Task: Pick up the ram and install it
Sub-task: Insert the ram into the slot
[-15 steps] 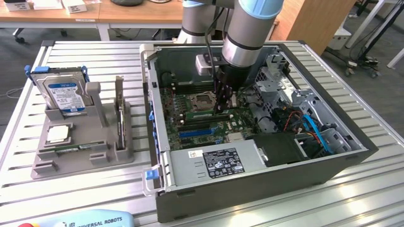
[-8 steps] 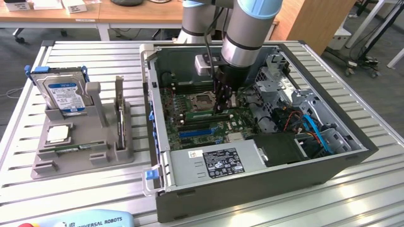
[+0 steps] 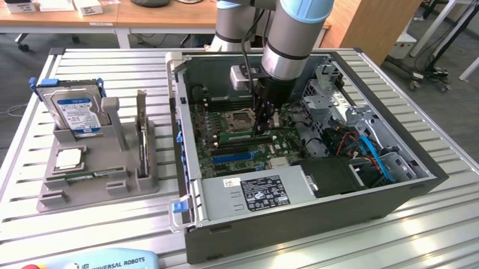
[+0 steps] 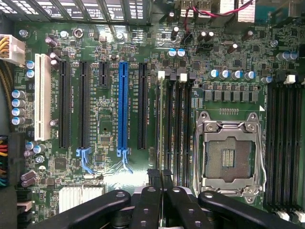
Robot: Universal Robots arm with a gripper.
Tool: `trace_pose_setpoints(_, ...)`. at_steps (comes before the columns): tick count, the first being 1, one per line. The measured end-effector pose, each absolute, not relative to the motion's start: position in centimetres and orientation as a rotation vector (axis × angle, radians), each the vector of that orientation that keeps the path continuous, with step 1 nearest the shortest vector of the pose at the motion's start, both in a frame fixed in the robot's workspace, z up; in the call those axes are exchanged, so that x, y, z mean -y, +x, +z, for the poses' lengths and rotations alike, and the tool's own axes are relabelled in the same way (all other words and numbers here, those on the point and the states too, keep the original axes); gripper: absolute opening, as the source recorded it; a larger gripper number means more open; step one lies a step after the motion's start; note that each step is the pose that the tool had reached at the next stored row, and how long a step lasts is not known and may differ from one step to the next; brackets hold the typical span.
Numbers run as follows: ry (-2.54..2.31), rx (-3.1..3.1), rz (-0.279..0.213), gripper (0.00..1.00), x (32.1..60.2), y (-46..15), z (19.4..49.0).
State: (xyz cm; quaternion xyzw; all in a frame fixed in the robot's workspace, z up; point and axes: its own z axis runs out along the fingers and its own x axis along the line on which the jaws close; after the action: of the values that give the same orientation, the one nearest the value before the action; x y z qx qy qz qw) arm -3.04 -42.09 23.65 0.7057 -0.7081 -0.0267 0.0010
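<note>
Black fingers (image 4: 147, 200) of the tool (image 4: 159, 177) are seen closed together, hung plumb over the memory slots (image 4: 177, 124) just beside the processor socket (image 4: 228, 152), so that a stick can be pressed straight down. The ram (image 3: 238, 136) is found on edge just beside that socket, at the tool's tips and lined up with the slots; whether it is pinched or merely pressed cannot be told. The computer case (image 3: 299, 224) is laid open on the counter (image 3: 90, 224) so the socket is reached from above.

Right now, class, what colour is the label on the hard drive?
Blue; the hard drive label shows best in the exterior view.
</note>
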Motion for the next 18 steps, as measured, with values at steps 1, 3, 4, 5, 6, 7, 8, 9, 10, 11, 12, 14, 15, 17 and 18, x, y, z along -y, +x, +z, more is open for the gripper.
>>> trace_pose_setpoints(1,2.215,2.224,-0.084,0.12,42.09,-3.04,23.65)
trace_pose_setpoints(3,2.214,2.224,-0.084,0.12,42.09,-3.04,23.64)
trace_pose_setpoints(4,2.214,2.224,-0.084,0.12,42.09,-3.03,23.63)
trace_pose_setpoints(5,2.214,2.224,-0.084,0.12,42.09,-3.03,23.63)
trace_pose_setpoints(6,2.214,2.224,-0.084,0.12,42.09,-3.03,23.63)
trace_pose_setpoints(7,2.213,2.225,-0.084,0.12,42.09,-3.03,23.63)
trace_pose_setpoints(8,2.212,2.226,-0.084,0.12,42.09,-3.03,23.63)
trace_pose_setpoints(9,2.212,2.226,-0.084,0.12,42.09,-3.03,23.63)
trace_pose_setpoints(10,2.212,2.227,-0.084,0.12,42.09,-3.03,23.63)
trace_pose_setpoints(11,2.211,2.227,-0.084,0.12,42.09,-3.03,23.63)
trace_pose_setpoints(12,2.211,2.227,-0.084,0.12,42.09,-3.03,23.63)
trace_pose_setpoints(14,2.210,2.228,-0.084,0.12,42.09,-3.03,23.62)
trace_pose_setpoints(15,2.208,2.230,-0.084,0.12,42.09,-3.03,23.62)
trace_pose_setpoints(17,2.206,2.232,-0.084,0.12,42.09,-3.03,23.62)
trace_pose_setpoints(18,2.206,2.232,-0.084,0.12,42.09,-3.03,23.61)
